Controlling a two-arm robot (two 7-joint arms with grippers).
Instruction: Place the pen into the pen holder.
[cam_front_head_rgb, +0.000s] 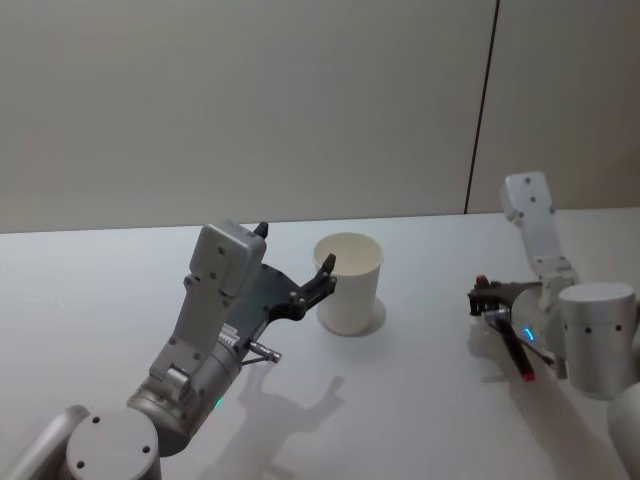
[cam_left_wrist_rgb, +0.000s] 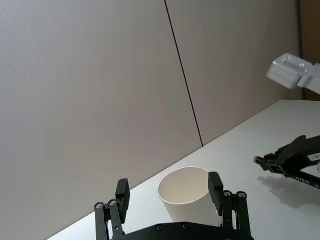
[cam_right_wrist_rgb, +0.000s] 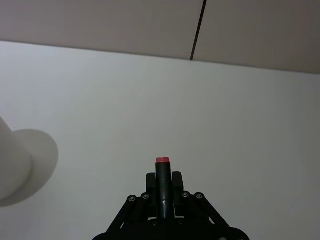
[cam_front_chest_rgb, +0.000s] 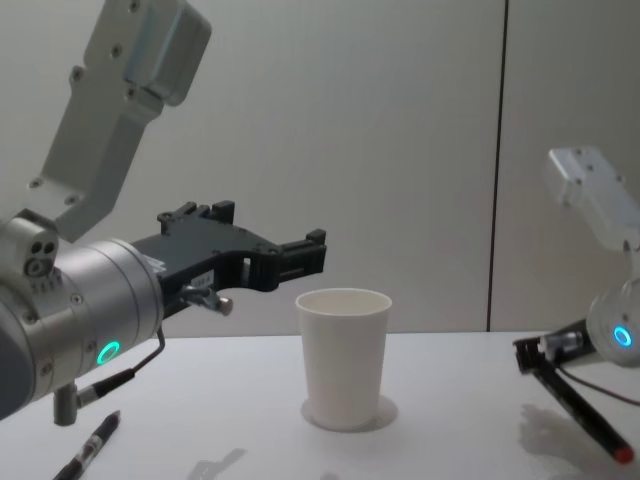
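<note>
Nearest of all, a dark stick (cam_front_chest_rgb: 92, 445) is lying on the bench (cam_front_head_rgb: 420, 410) under the left arm. It may be another pen, but I cannot tell for sure.

A bit farther in, on the right side, the right hand (cam_right_wrist_rgb: 163, 179) is pinching the pen (cam_front_chest_rgb: 583, 412) between its two fingers. The pen is black with red at the ends. It is leaning, with its low end pointing down at the bench. I cannot tell if that end is touching the bench. The pen is well apart from the cup.

On the left side, the left hand (cam_left_wrist_rgb: 169, 189) is hanging in the air with its fingers spread wide. It is holding nothing. It is sitting just beside the cup, up near the rim, and does not seem to be touching it.

The cup (cam_front_head_rgb: 350, 290) is standing upright on the bench, between the two hands. Behind it all, a plain wall (cam_front_head_rgb: 250, 110) is closing off the back.

I think the picking-up part is done and the carrying part is next. The right hand needs to lift the pen and bring it across until it is right over the cup's mouth. Then it should turn the pen straighter, lower it in and let go. The cup looks light, so a bump could tip it. The left hand is waiting close enough to steady it.
</note>
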